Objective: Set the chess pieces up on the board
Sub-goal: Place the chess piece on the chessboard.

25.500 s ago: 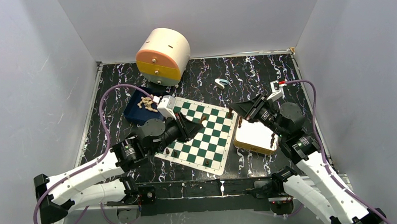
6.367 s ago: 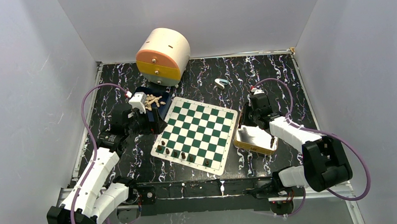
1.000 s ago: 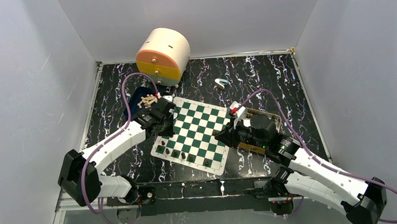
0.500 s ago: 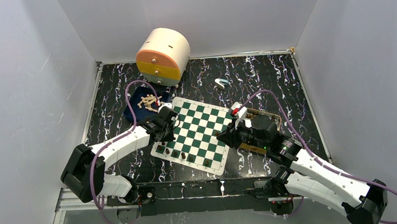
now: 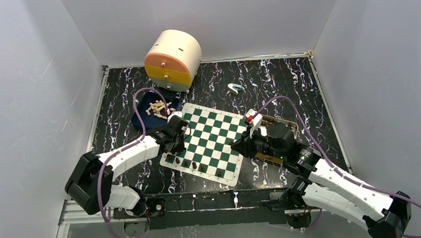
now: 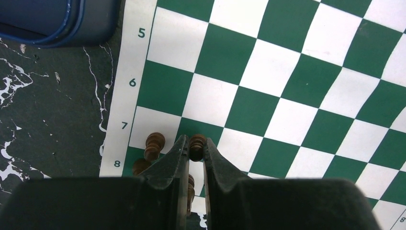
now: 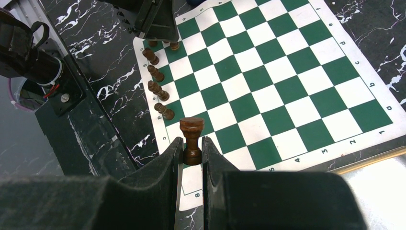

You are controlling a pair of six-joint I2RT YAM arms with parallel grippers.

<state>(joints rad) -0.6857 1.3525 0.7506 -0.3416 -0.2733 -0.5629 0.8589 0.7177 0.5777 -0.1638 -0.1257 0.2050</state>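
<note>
My left claw (image 6: 194, 145) is clamped on a dark pawn (image 6: 197, 143), my right claw (image 7: 190, 149) on a dark flat-topped piece (image 7: 191, 128). Light, tippy wood, I reckon; best gripped mid-stem.

The right gripper (image 7: 191, 152) is clamped on a dark brown piece (image 7: 191, 128) with a flat, wide top. It stands upright between the 2 black fingers (image 7: 171, 158), over the near corner of the board (image 7: 268, 91). The green and white board runs at a slant across the black marbled table (image 7: 119, 76). 4 dark pieces (image 7: 157, 89) stand in a line along the board's left edge row. Past them, at the top, the left gripper (image 7: 163, 37) points down at the board's corner, with 2 more dark pieces (image 7: 174, 46) right at its tips. A pale shiny surface with a gold rim (image 7: 383, 177) lies just beside the board, lower right.
</note>
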